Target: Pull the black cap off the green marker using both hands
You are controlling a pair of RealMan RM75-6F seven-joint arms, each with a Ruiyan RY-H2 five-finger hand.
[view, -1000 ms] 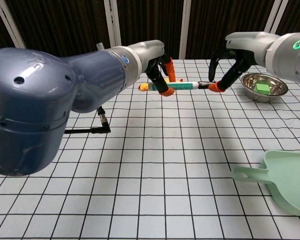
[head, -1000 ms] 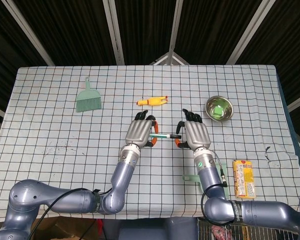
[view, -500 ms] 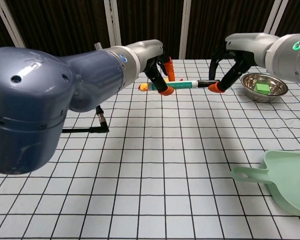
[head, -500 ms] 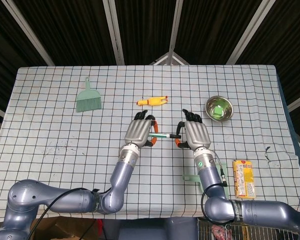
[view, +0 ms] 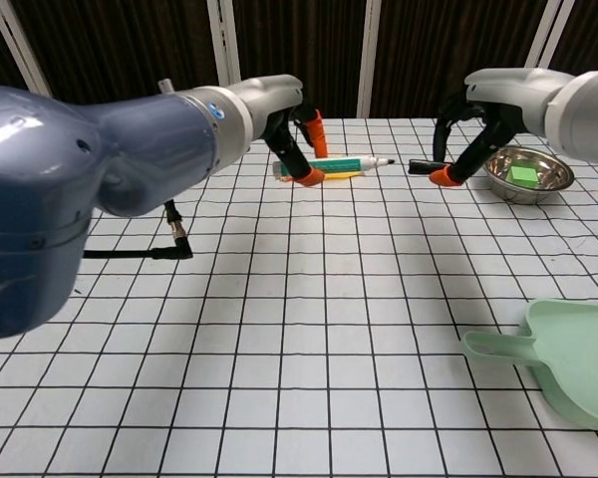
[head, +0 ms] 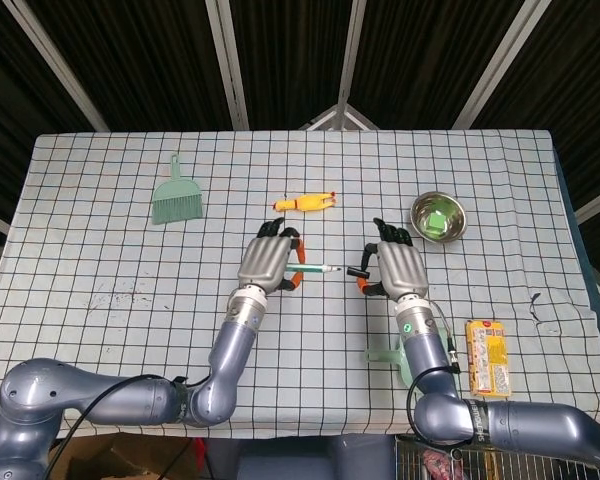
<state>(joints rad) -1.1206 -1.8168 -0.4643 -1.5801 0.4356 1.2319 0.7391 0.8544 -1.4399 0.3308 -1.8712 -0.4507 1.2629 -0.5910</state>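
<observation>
Already the main work looks done: the black cap is off the green marker, with a clear gap between the two in both views. The left hand holds the marker by its barrel, fingers wrapped round it, and the bare tip points toward three o'clock in the head view, level above the desk. The right hand pinches the cap between thumb and a finger, the cap sticking out toward nine o'clock, facing the marker tip along much the same line. Both are held off the desk, near its middle.

By the task sentence, nothing essential seems left; the pull has separated the pieces. What may remain, as a judgement only, is parting the hands a little further or setting the two pieces down, and the pictures cannot say which is intended.

Around them: a yellow rubber chicken lies at about twelve o'clock from the marker, and in the chest view it shows just behind the marker. A steel bowl with a green block inside sits at about one o'clock from the right hand. A green brush lies well off toward ten o'clock, a green dustpan is near the right forearm, and a yellow packet lies toward four o'clock.
</observation>
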